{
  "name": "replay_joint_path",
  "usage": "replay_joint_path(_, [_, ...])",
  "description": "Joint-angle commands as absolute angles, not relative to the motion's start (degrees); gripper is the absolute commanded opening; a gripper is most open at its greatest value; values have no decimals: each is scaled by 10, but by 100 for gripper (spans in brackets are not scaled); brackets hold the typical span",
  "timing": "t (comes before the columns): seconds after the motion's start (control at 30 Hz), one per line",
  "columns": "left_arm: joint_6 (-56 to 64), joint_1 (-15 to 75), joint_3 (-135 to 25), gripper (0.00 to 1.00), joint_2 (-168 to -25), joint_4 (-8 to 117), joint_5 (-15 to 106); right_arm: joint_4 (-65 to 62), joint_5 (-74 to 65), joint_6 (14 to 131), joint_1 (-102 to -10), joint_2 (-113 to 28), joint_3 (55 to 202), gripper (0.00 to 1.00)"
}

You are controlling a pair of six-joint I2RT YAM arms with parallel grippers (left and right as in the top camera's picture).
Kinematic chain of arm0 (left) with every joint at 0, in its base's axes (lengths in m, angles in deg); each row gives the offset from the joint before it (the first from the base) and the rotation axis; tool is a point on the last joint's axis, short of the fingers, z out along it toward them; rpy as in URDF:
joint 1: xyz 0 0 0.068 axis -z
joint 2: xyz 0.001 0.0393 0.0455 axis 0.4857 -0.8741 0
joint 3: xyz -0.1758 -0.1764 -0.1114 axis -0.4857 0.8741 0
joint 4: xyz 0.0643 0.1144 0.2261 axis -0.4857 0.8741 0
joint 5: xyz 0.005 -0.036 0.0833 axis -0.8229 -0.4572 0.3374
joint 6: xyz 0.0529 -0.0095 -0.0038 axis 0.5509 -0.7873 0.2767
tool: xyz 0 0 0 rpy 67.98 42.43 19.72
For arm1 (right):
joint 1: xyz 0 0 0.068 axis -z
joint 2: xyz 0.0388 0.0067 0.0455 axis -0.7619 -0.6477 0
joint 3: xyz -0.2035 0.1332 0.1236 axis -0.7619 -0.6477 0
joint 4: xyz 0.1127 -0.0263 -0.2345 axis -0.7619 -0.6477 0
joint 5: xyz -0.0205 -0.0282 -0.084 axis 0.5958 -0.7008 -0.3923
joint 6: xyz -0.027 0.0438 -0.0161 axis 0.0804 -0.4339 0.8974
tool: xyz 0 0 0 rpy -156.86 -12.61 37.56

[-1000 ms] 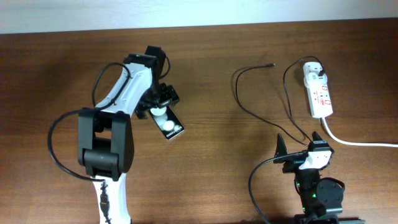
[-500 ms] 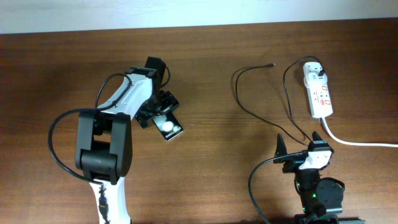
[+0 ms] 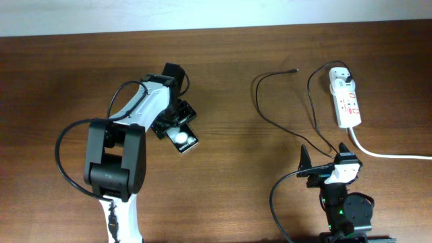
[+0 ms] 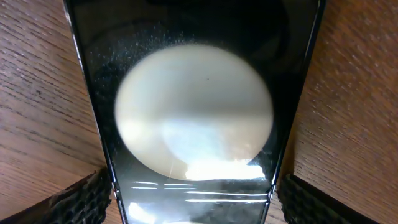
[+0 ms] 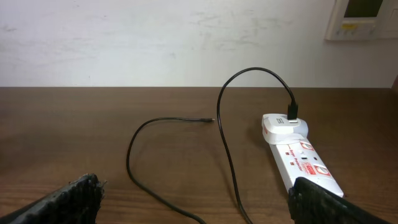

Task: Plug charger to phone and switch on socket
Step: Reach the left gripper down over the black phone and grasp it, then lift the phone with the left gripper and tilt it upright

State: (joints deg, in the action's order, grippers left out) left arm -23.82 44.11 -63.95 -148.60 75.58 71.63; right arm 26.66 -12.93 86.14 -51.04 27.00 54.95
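Overhead: the left gripper (image 3: 173,123) straddles the phone (image 3: 182,138) on the brown wooden table (image 3: 54,81), well apart from the charger (image 3: 266,108) and the socket (image 3: 345,101).

Left wrist: its pads (image 4: 81,199) are still wide apart around the phone's long edges. The grip should stay square and low.

Right wrist: the right gripper (image 5: 194,182) is wide open and empty, facing a white wall.

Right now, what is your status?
Left end effector straddles small black smartphone, grip unclear. Right end effector open. Thin black charger cable lies apart from it.
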Motion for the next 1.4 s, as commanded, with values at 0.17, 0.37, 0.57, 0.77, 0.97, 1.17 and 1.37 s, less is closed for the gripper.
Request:
replay_joint_path(0.17, [-246, 445, -613, 84, -1514, 750, 717, 264, -134, 861, -507, 274, 545, 99])
replay_joint_path(0.37, [-245, 446, -615, 71, -1514, 755, 718, 264, -134, 861, -507, 274, 545, 99])
replay_joint_path(0.57, [-234, 446, -686, 71, -1497, 822, 718, 264, -134, 861, -507, 274, 545, 99])
replay_joint_path(0.77, [-210, 445, -726, 72, -1399, 870, 716, 264, -134, 861, -507, 274, 545, 99])
replay_joint_path(0.97, [-172, 445, -726, 72, -1199, 936, 680, 264, -134, 861, -507, 274, 545, 99])
replay_joint_path(1.17, [-170, 446, -726, 72, -1142, 948, 619, 264, -134, 861, -507, 274, 545, 99])
replay_joint_path(1.37, [-163, 446, -726, 73, -1189, 949, 562, 264, -134, 861, -507, 274, 545, 99])
